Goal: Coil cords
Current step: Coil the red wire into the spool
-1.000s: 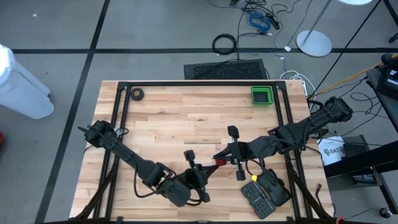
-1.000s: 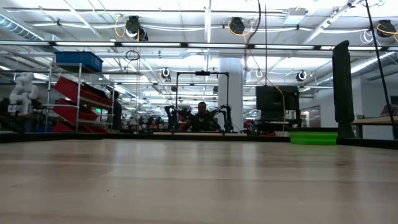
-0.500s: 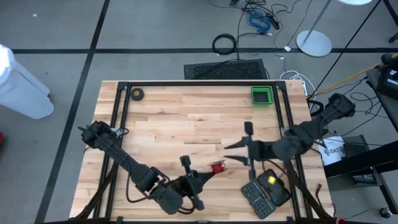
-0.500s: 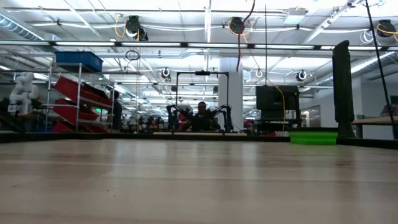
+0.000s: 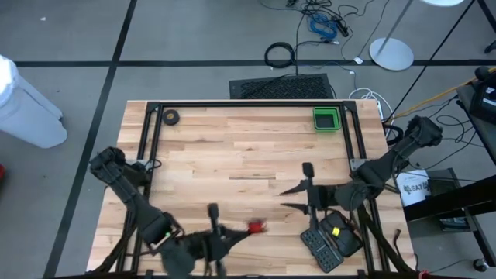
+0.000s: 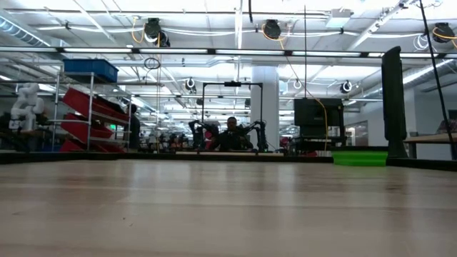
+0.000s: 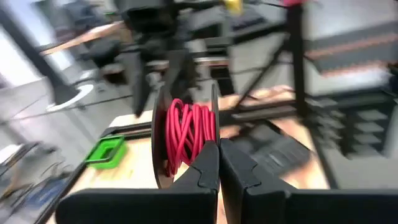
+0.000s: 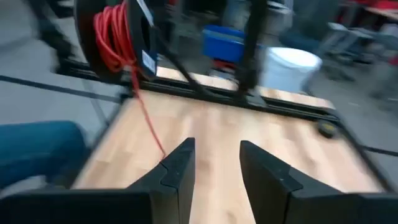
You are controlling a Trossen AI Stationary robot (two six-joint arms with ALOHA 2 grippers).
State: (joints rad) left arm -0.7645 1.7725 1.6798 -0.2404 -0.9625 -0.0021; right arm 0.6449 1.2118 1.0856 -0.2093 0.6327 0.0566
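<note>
Red cord [image 7: 186, 134] wound on black reel [image 7: 160, 146], pinched by left pincer [image 7: 219, 163]; right pincer [image 8: 214, 163] spread.

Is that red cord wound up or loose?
Mostly wound: red cord sits coiled on its black reel in the left pincer; one strand trails free.

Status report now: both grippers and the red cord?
Left gripper shut on reel, red cord wound. Right gripper open, apart, holding nothing. Nothing between.

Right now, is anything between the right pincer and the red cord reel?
Nothing visible. The right pincer, open, faces the red cord reel held in the shut left pincer; only bare table lies between them.
</note>
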